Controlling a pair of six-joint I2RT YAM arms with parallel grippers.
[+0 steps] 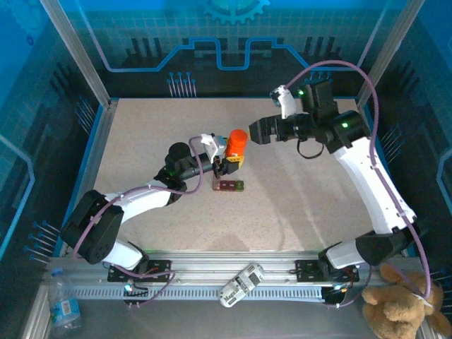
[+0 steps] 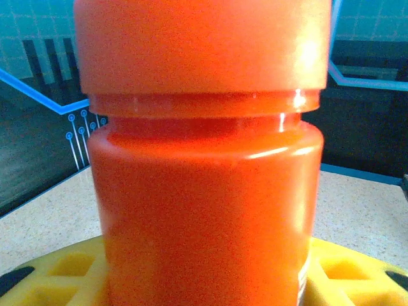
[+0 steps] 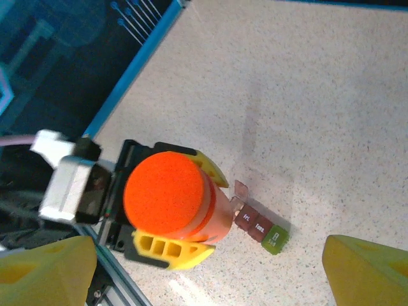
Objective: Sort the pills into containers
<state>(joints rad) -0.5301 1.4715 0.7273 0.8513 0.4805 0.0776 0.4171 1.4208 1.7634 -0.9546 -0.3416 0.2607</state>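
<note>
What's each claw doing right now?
Left claw: closed on the bottle.
Right claw: open, empty.

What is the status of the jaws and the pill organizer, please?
Left gripper shut on upright orange pill bottle, cap on. Right gripper open, clear of it. Pill organizer on table beside bottle, one lid up.

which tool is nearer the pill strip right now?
Left. The left tool, clamped on the orange bottle, sits just behind the pill strip; the right tool hangs open farther back and right.
</note>
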